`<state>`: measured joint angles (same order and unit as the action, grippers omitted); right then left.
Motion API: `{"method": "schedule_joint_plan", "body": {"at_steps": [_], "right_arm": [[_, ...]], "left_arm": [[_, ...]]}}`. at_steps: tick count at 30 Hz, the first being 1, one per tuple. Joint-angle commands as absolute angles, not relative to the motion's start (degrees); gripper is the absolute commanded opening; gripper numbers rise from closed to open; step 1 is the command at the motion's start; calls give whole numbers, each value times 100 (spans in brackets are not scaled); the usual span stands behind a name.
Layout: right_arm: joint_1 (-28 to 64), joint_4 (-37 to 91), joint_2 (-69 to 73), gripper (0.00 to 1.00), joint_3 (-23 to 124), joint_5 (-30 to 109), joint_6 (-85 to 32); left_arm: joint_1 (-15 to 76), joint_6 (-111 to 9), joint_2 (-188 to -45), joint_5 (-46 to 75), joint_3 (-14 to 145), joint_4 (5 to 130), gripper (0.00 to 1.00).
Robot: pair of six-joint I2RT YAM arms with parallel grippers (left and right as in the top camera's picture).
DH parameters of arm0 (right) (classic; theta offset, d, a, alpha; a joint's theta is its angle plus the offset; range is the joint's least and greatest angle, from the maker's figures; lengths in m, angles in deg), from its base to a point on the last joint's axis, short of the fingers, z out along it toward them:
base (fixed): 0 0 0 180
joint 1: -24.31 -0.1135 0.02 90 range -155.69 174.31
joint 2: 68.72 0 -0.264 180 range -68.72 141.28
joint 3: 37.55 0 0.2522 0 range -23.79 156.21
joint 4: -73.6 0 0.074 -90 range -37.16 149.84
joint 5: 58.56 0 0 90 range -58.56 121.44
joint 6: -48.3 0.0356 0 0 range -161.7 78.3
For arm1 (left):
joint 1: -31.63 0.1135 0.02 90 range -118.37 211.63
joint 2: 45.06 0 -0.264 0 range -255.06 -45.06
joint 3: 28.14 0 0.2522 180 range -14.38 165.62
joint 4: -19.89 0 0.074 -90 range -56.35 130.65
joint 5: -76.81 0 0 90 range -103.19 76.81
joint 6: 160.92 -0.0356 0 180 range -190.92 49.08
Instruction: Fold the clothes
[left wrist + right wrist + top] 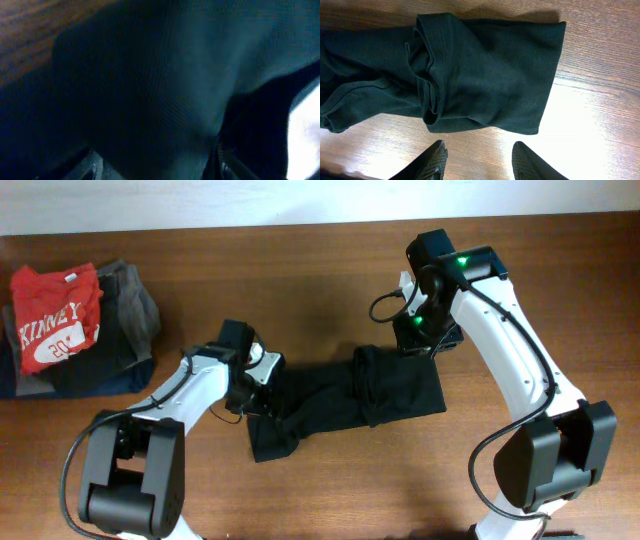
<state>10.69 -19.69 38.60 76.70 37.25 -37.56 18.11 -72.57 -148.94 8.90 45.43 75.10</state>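
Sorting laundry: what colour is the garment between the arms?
Black garment, clearest in the right wrist view.

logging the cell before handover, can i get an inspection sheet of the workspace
surface: brown wooden table, glare patch in the right wrist view
job's things: black garment, partly folded, bunched ridge across its middle
clutter: stack of folded clothes at the far left, red KINNEY shirt on top
grippers: left gripper down on the garment's left end, state unclear; right gripper open over bare wood beside the garment
cables: black cable looped at the right wrist
surroundings: pale strip beyond the table's far edge
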Motion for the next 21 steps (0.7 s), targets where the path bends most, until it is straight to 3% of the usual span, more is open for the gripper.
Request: {"method": "schedule_joint_plan", "body": {"at_steps": [1, 5, 7, 10, 12, 15, 21], "right_arm": [[1088, -1995, 3836, 47, 7716, 3677, -3730], [1088, -2014, 3836, 47, 7716, 3677, -3730], [1088, -2036, 3836, 47, 7716, 3677, -3730], [1088, -2041, 3836, 47, 7716, 3677, -3730], [1088, -2076, 3836, 47, 7716, 3677, -3730], [1088, -2130, 3836, 47, 7716, 3674, -3732], [1088, -2146, 3836, 47, 7716, 3677, -3730]], "left_arm": [[1790, -6698, -14920, 802, 4266, 7244, 72], [1790, -6507, -14925, 765, 4034, 6898, 72], [1790, -6396, -14953, 697, 3942, 6793, 62], [1792, -6387, -15021, 693, 3927, 6629, 28], [1855, -6387, -15021, 590, 3949, 6555, 19], [2144, -6422, -15014, 302, 4078, 6629, 13], [3280, -6809, -15014, 118, 4760, 7265, 10]]}}
